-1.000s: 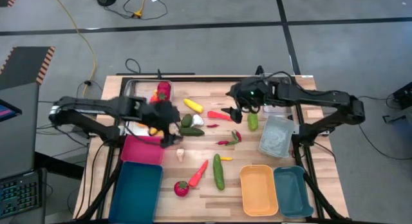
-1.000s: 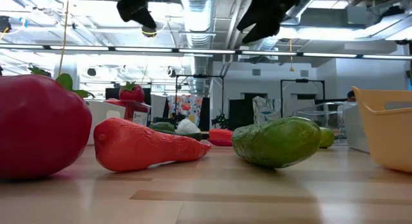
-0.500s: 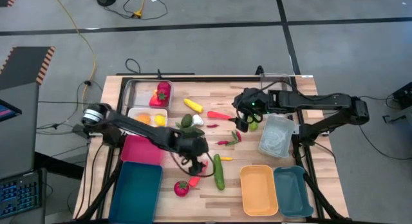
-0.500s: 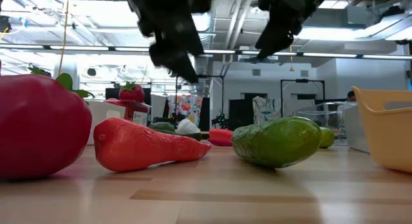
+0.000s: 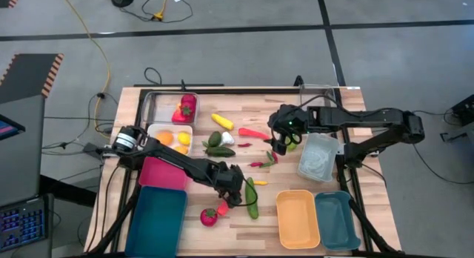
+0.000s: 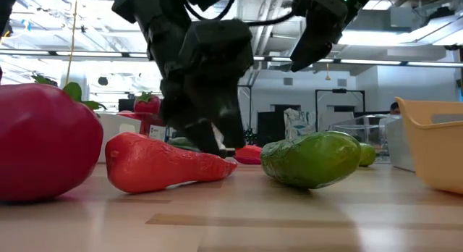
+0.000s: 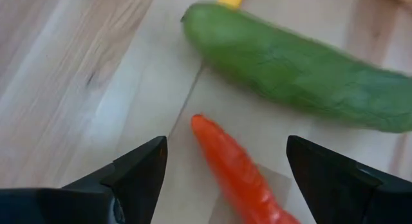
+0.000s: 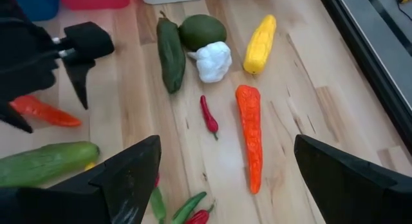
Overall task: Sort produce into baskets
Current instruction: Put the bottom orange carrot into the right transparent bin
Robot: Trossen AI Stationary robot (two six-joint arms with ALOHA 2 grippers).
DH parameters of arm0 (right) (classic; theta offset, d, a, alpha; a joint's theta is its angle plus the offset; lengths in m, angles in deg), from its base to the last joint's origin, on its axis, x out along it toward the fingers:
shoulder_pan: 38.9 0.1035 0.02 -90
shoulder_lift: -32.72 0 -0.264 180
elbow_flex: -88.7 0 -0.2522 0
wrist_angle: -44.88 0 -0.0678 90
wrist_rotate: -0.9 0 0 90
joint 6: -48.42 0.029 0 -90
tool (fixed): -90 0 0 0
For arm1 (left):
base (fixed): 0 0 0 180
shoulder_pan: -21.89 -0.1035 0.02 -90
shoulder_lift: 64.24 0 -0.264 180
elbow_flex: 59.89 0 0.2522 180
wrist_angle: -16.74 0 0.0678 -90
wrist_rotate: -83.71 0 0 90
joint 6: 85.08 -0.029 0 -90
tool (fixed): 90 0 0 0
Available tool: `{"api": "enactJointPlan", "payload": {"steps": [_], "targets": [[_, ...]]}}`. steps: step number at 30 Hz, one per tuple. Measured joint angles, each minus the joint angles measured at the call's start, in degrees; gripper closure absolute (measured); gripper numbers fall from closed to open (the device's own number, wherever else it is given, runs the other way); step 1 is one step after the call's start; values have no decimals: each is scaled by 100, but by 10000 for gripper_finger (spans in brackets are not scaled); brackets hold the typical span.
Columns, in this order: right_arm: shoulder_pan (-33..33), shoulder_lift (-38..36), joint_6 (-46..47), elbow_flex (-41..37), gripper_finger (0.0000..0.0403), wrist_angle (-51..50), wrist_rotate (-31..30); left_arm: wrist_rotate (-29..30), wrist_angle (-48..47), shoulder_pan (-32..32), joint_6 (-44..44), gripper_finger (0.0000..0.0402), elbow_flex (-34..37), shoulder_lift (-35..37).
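Observation:
An orange carrot (image 7: 235, 169) lies on the table beside a green cucumber (image 7: 302, 82), near the front. My left gripper (image 7: 225, 159) is open and low over the carrot's thin end, one finger on each side of it; I see no touch. In the low view the left gripper (image 6: 210, 136) stands just behind the carrot (image 6: 166, 164). My right gripper (image 5: 281, 141) hangs open above the table's far right part, over a second carrot (image 8: 250, 134) and a red chilli (image 8: 208, 118). A red tomato (image 5: 209, 217) rests near the front edge.
Baskets ring the produce: a clear one (image 5: 157, 102) with red pieces and a white one (image 5: 159, 129) at far left, pink (image 5: 164, 173) and dark teal (image 5: 158, 221) at near left, orange-yellow (image 5: 298, 219) and small teal (image 5: 337, 219) at near right, clear (image 5: 318, 156) at right. Garlic (image 8: 212, 60) and yellow squash (image 8: 259, 44) lie mid-table.
My left gripper has swung from beside the white basket toward the table's near edge and the right, and has come down over the carrot, rolling as it went. My right gripper has sunk a little. The carrot and cucumber have kept their places.

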Motion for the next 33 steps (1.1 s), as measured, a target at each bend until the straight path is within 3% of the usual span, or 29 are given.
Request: {"api": "enactJointPlan", "payload": {"steps": [5,21,26,33], "targets": [[-3,0,2,2,21,2,2,419,10,60,9,115,-4,2],[-7,2,4,6,21,91,4,471,76,248,273,155,-24,-410],[22,-108,7,6,21,89,5,481,40,245,273,189,-23,-416],[20,-951,-39,6,21,25,-47,491,8,237,258,249,-11,-415]]}}
